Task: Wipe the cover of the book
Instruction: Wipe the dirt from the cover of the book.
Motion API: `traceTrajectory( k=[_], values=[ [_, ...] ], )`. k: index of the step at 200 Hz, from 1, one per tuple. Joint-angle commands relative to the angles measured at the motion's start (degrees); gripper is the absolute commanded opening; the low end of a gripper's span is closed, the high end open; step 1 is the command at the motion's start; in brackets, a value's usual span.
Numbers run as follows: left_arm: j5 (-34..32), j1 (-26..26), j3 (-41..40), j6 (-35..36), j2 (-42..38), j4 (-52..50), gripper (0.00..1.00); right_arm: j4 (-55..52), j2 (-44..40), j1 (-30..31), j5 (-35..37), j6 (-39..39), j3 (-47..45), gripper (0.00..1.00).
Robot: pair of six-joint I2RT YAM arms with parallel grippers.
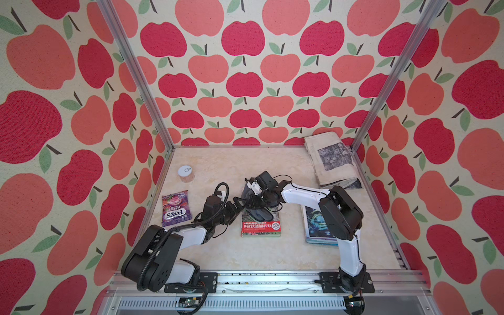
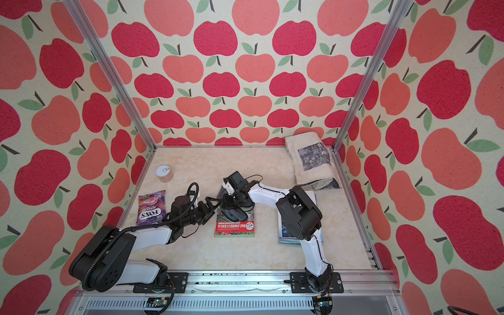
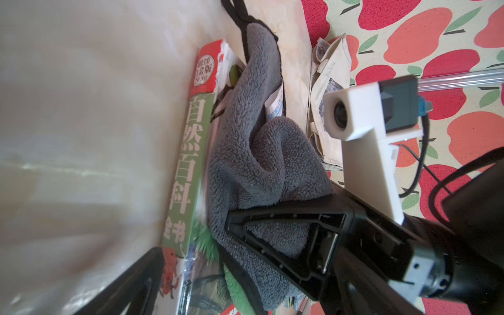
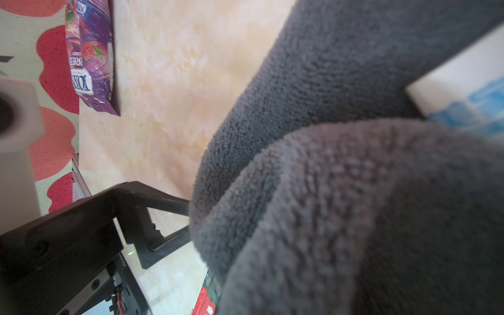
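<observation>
Cloth (image 4: 327, 191) bunched in the clenched right gripper (image 1: 253, 204) should drag flat across the book (image 1: 261, 227); left gripper (image 1: 237, 207), spread wide, could steady it.

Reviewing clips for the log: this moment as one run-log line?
step: wipe | right gripper: shut on grey cloth, on book cover | left gripper: open, beside book's spine

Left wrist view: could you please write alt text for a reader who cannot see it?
A grey cloth lies bunched on a book on a pale table. The black right hand, shut on the cloth, holds it on the cover.
</observation>
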Motion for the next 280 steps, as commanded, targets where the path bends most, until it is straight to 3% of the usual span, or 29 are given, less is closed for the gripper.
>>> traceTrajectory(
  k=[1,47,130,164,243,280],
  values=[
    [-0.6,0.2,-0.1,1.4,-1.3,-0.5,0.99,-3.7,-4.6,-3.7,3.5,0.9,-7.9,0.02],
    [0.2,-0.1,1.6,1.6,1.6,1.1,0.99,-4.2,-11.8,-8.5,7.4,-0.6,-13.4,0.02],
    [0.1,-2.5,0.8,-2.1,7.3,8.7,0.99,-4.7,4.6,-2.5,1.7,2.0,5.8,0.02],
    [0.9,-2.9,0.3,-3.9,9.3,12.9,0.99,-3.4,7.5,-0.7,0.3,3.6,9.0,0.02],
    [-0.3,-2.4,0.6,-0.8,3.4,5.9,0.99,-2.5,-5.9,-9.0,4.1,1.1,-8.0,0.02],
    [-1.2,-2.2,1.3,0.9,0.5,1.1,0.99,-2.9,-6.2,-9.4,4.4,1.0,-7.4,0.02]
  ],
)
